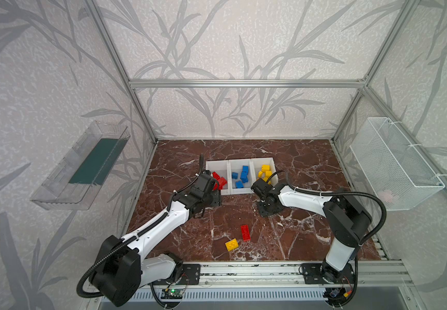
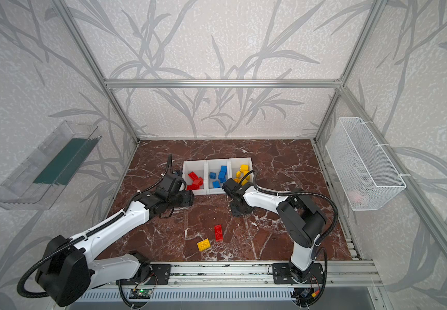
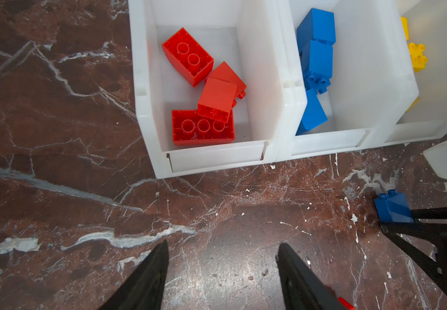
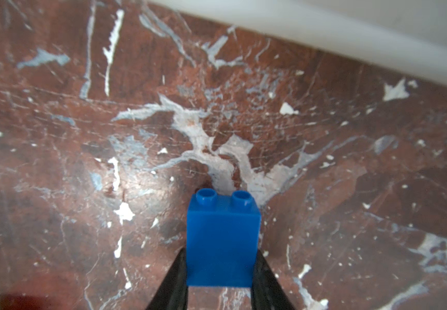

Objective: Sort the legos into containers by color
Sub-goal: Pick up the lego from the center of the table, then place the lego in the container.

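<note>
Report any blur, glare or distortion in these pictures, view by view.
Right wrist view: soft, small blue plastic brick slightly blurred, white plastic bin wall out of focus. Left wrist view: sharp, pale glare on the red-brown marble tabletop. Both top views: aluminium frame posts splay outward.

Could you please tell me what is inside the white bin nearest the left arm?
The bin shows only red bricks, several piled against each other, some upside down. Whatever might lie beneath the pile is covered.
</note>
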`<state>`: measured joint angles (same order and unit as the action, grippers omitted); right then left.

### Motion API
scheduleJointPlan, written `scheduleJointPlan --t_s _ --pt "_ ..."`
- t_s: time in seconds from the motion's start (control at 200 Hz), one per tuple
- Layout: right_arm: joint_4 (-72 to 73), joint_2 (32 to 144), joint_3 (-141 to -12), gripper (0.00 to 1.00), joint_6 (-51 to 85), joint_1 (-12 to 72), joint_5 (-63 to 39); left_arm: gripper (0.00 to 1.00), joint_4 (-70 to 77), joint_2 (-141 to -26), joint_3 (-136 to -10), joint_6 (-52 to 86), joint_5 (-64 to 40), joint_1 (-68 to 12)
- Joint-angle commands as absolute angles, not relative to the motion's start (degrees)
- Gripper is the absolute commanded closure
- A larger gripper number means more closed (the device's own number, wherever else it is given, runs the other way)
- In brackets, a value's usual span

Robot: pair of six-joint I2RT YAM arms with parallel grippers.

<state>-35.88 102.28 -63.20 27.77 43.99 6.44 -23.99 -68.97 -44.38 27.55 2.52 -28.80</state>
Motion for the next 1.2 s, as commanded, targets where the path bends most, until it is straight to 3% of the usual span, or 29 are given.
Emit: scheduleJointPlan --t_s 0.0,0.22,0.65,0.865,1.195 --pt "-38.6 99.2 -66.9 0.72 25.8 44.6 7.4 0.33 -23.8 -67.0 -43.3 28.9 4.3 -28.5" --pt "-39.3 101.3 -79.1 0.72 19.0 44.7 6.2 0.33 -23.6 -65.3 -41.7 30.1 3.9 -28.5" --pt "-45.8 125.1 -112.3 0.71 14.4 40.1 2.5 0.33 -22.9 -61.4 -38.3 32.1 0.6 -28.5" --pt "-46.2 127.2 -115.0 0.47 15.2 39.3 1.3 0.33 -22.4 -61.2 -37.3 32.2 -1.4 -28.5" --pt "-44.2 121.2 -108.9 0.43 16.1 38.7 1.8 0.32 -20.0 -62.5 -37.3 31.2 -5.7 -28.5"
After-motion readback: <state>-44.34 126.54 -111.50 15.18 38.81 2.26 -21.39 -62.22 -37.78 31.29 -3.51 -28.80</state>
